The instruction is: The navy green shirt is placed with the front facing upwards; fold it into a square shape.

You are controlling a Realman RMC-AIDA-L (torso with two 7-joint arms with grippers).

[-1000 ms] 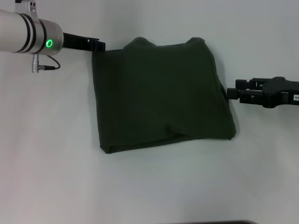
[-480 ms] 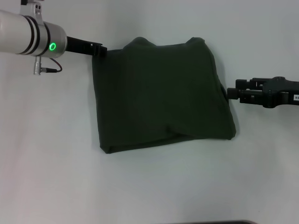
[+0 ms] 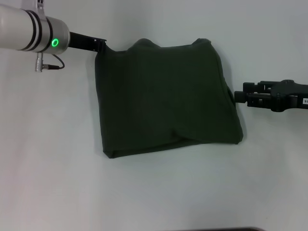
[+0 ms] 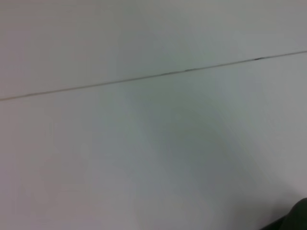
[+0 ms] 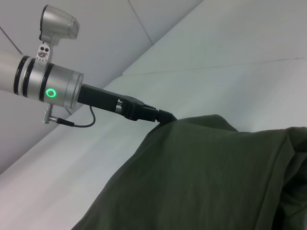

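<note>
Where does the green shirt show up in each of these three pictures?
Head view: the navy green shirt lies mid-frame, folded, between both arms.
Left wrist view: only a dark sliver at one corner.
Right wrist view: it fills the lower half.
Shared landmark: the left claw at the shirt's corner, also in the right wrist view.

A dark olive-green shirt (image 3: 166,98) lies folded into a rough square on a white surface. No lettering shows on its upper face. Its far edge has two small humps, its near edge slants, and soft creases run across the near right corner.
</note>
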